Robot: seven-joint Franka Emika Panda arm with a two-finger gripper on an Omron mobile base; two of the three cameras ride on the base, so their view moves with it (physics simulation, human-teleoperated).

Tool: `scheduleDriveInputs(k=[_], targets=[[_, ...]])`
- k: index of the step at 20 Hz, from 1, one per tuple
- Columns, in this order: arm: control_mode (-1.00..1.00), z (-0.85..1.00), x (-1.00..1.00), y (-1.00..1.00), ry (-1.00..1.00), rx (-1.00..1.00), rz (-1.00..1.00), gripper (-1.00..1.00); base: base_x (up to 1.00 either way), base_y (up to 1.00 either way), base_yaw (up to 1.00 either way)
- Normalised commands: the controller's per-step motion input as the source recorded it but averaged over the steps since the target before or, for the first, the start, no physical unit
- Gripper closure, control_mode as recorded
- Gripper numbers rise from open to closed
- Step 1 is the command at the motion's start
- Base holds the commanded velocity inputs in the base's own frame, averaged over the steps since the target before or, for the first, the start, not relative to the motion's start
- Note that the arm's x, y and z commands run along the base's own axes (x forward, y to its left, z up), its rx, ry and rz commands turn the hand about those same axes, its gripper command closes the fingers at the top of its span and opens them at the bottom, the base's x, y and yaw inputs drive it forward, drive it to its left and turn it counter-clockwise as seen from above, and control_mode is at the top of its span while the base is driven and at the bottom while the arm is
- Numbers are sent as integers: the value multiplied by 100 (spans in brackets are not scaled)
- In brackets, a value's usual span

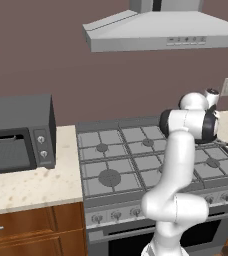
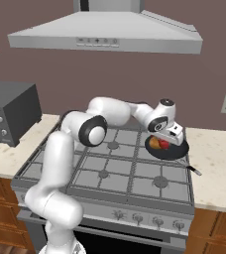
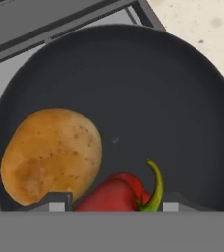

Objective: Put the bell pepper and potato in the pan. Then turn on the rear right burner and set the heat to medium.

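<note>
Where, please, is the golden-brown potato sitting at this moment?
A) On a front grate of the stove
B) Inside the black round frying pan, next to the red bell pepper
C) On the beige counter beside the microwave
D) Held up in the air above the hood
B: the hand view shows the golden-brown potato lying inside the black round frying pan, with the red bell pepper right beside it.

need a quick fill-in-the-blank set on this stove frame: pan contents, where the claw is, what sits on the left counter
1. The potato lies inside the black ____.
2. The red bell pepper sits between the tips of the ____.
3. The pan rests on the stove's rear ____ burner.
4. On the counter left of the stove stands a dark ____.

Missing words: pan; claw; right; microwave
</note>
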Motion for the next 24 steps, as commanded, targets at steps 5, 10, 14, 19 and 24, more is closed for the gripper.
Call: scheduleDriveInputs(k=[5, 10, 14, 19, 24], targets=[[-100, -12, 29, -20, 0, 0, 0, 100, 0, 0, 0], [-100, -2, 28, -43, 0, 0, -2, 100, 0, 0, 0], [-100, 0, 4, -34, 0, 2, -1, 100, 0, 0, 0], [-100, 0, 0, -10, 0, 1, 0, 100, 0, 0, 0], [-100, -5, 0, 0, 0, 0, 0, 100, 0, 0, 0]])
